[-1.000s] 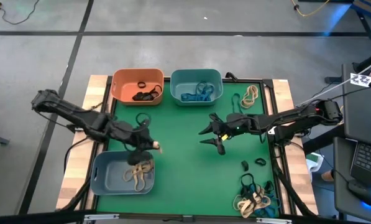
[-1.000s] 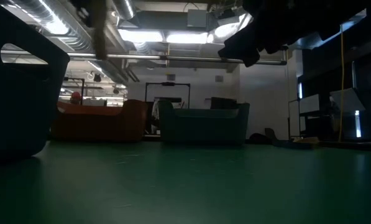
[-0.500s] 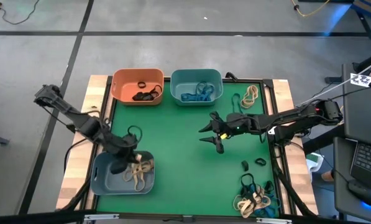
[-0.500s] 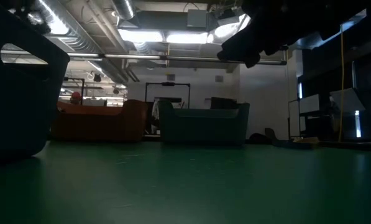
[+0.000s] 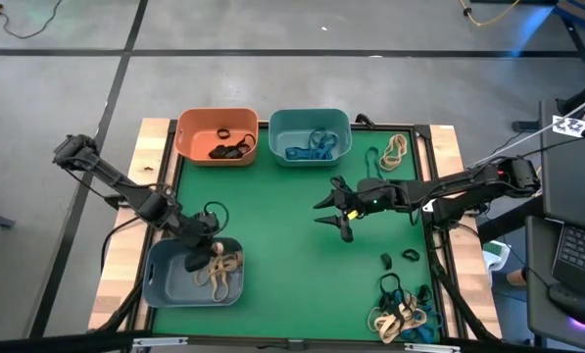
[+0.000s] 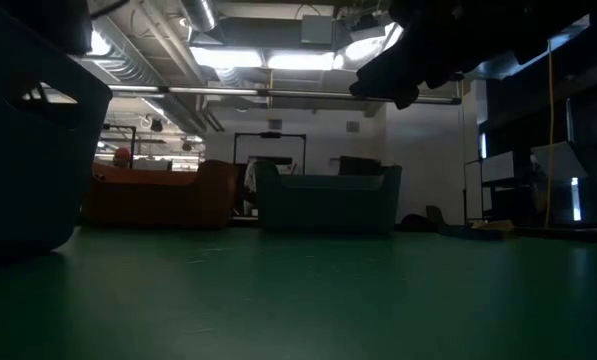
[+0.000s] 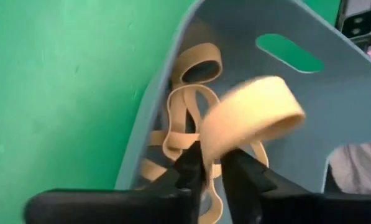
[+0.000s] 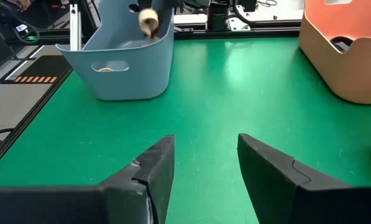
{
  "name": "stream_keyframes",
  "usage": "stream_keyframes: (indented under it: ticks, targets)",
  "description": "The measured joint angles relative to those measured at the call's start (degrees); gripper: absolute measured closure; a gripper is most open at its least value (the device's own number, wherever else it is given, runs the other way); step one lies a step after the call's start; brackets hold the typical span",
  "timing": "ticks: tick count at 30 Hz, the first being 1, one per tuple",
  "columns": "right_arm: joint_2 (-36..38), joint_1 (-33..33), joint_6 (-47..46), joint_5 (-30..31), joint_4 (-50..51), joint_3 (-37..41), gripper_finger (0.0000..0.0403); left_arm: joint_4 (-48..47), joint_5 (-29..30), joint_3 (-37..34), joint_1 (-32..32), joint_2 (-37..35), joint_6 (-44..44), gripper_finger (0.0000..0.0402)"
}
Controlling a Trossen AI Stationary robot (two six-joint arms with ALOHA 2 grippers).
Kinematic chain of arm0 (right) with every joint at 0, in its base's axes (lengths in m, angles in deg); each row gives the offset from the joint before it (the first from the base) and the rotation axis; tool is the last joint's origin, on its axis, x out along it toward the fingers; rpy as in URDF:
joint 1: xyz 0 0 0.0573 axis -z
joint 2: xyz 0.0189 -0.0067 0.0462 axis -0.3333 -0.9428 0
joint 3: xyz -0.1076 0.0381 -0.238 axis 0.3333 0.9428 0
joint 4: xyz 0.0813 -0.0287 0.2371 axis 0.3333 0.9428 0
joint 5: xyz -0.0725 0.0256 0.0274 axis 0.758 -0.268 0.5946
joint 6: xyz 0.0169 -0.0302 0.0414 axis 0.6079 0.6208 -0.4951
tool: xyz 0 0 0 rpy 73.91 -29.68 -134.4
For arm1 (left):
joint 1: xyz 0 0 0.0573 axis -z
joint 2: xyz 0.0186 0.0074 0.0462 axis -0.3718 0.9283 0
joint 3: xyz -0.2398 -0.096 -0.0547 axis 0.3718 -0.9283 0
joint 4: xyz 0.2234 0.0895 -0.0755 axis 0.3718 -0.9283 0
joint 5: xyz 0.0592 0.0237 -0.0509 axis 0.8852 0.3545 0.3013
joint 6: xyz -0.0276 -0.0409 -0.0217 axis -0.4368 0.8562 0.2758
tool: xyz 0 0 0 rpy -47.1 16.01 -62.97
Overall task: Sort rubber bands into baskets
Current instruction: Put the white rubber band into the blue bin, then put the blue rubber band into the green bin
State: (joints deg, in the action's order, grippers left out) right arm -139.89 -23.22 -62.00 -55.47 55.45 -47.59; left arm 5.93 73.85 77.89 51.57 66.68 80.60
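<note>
My left gripper (image 5: 196, 259) hangs over the grey-blue basket (image 5: 160, 282) at the table's near left, shut on a tan rubber band (image 7: 250, 115). That band also shows above the basket in the right wrist view (image 8: 149, 22). Several tan bands (image 7: 185, 118) lie on the basket's floor. The orange basket (image 5: 189, 123) holds black bands and the teal basket (image 5: 277, 123) holds blue ones; both stand at the far edge. My right gripper (image 5: 329, 208) hovers open over the mat's middle, with nothing between its fingers. My left gripper pinches the tan band's lower end (image 7: 205, 149) between its two fingertips, slanting down from above. The wide loop stands out beyond the fingertips, clear of the basket's floor and of the bands lying there.
Loose bands lie on the mat's right side: a mixed heap (image 5: 402, 309) at the near right corner, two small black ones (image 5: 398, 258), and tan ones (image 5: 395, 149) at the far right. Bare green mat lies between the baskets and my right gripper.
My left gripper has carried the tan band from over the mat beside the grey-blue basket toward the table's near left, over that basket. It has sunk lower and rolled about its own line.
</note>
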Motion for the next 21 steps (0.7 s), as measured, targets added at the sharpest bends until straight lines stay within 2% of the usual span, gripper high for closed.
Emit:
stream_keyframes:
  ticks: [3, 6, 10, 16, 19, 21]
  targets:
    - [0.00, 0.02, 0.00, 0.00, 0.03, 0.00, 0.0226, 0.31, -2.73, -0.64, -1.85, -0.02, 1.41, 0.0310]
    - [0.00, 0.02, 0.00, 0.01, 0.22, 0.00, 0.0226, 0.96, -8.24, -0.45, -4.09, -0.19, 1.54, 0.0273]
    - [0.00, 0.02, 0.02, 0.02, 1.18, 0.00, 0.0226, 1.36, -13.48, 2.04, -7.21, -0.79, -0.91, 0.0248]
    - [-0.02, 0.02, 0.02, 0.03, 1.45, 0.00, 0.0226, 1.59, -13.14, 6.97, -11.11, -1.53, -10.29, 0.0246]
    - [-0.02, 0.02, -0.32, 0.03, 1.66, 0.00, 0.0226, 1.73, -9.70, 9.03, -12.93, -1.53, -16.73, 0.0251]
    - [-0.02, 0.02, -0.66, 0.08, 2.65, 0.00, 0.0226, 2.17, -5.18, 9.88, -14.07, -1.53, -21.24, 0.0253]
